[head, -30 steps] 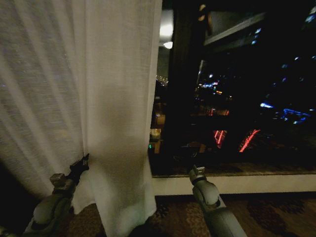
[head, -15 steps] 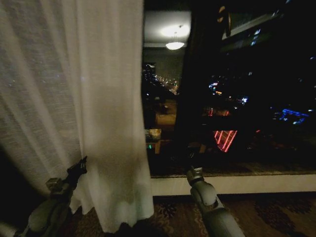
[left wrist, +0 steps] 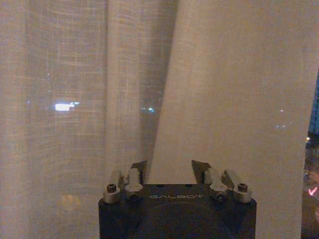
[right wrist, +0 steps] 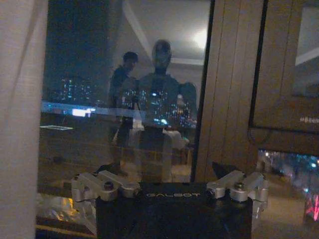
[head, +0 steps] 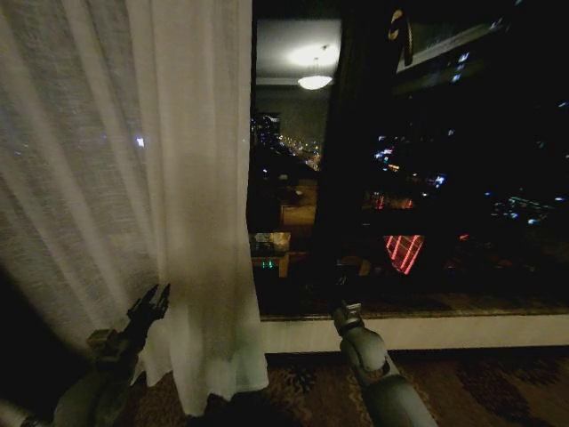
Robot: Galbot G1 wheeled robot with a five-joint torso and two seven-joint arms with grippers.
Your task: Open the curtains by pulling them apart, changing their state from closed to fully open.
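Curtains: one sheer off-white panel [head: 133, 196] in sight, hanging on the left of the head view from the top down to the patterned carpet [head: 462, 382]; pleated, semi-transparent, city lights showing through. Its free edge hangs left of the bare glass.
Second panel: not made out; a dark vertical band [head: 342, 160] stands mid-window, cannot tell whether frame or fabric.
Window: dark pane [head: 444, 178] exposed centre and right, white sill [head: 427, 331] below it.
Left gripper: [head: 149, 307] low on the left, right up against the sheer panel's lower folds. In the left wrist view the fingers [left wrist: 137, 169] stand moderately apart, pointed at the cloth [left wrist: 224, 99]; nothing pinched between them that I can see. Touching or just short of the fabric, cannot tell.
Right gripper: [head: 345, 313] low centre, near the sill, well apart from the panel. Right wrist view shows its fingers [right wrist: 224, 172] spread wide, holding nothing, facing the glass [right wrist: 124, 99] and a wood frame [right wrist: 229, 74].
Step in hand, as judged: drawing the left panel aside; the left side looks largely covered still.
Next move calls for: a firm pinch on the panel's free edge before any further leftward pull, since loose sheer cloth will likely slip.
Count: one panel, two grippers, one window.
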